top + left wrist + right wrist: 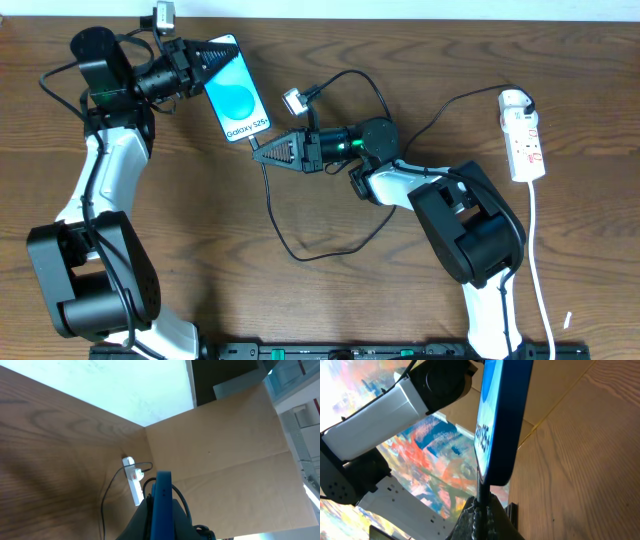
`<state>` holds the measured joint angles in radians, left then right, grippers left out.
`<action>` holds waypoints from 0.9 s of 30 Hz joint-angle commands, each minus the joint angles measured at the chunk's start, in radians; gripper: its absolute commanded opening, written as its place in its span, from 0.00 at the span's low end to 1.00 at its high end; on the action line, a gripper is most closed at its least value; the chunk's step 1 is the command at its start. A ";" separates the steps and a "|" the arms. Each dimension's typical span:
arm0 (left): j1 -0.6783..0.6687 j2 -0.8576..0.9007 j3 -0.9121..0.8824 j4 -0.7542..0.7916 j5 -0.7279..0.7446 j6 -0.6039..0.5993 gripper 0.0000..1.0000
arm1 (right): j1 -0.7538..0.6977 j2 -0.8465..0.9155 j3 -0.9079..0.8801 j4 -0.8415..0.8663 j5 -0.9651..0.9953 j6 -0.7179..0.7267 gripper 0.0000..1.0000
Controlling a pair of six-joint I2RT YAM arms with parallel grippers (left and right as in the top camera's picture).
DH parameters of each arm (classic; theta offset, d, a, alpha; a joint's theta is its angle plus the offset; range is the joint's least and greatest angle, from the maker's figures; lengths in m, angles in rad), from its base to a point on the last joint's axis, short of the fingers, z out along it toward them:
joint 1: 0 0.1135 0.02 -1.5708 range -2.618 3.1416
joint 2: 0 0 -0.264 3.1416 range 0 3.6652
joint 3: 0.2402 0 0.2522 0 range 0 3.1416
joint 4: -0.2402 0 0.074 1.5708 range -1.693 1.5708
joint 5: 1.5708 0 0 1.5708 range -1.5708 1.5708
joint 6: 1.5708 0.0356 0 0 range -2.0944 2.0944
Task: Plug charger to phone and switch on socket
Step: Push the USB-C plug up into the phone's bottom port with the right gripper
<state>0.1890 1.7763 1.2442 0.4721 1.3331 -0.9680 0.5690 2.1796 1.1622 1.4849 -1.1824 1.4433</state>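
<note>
The phone (238,100), its blue screen reading "Galaxy S25+", is held off the table at the back left. My left gripper (215,52) is shut on its top end; in the left wrist view the phone (162,495) stands edge-on between the fingers (162,522). My right gripper (258,152) is shut on the charger tip (482,487), which meets the bottom edge of the phone (502,420). I cannot tell whether it is seated. The charger cable (300,255) loops across the table. The socket (525,135) lies at the far right and also shows in the left wrist view (133,480).
The small silver camera (293,98) on my right gripper sits just right of the phone. The socket's white cord (540,270) runs down the right side to the front edge. A brown cardboard wall (225,445) stands beyond the table.
</note>
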 commanded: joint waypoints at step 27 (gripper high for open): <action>-0.027 -0.029 0.019 0.003 0.100 0.055 0.07 | 0.001 0.005 0.015 -0.011 0.175 0.018 0.01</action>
<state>0.1913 1.7763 1.2442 0.4755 1.3476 -0.9371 0.5789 2.1799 1.1622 1.4765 -1.1553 1.4586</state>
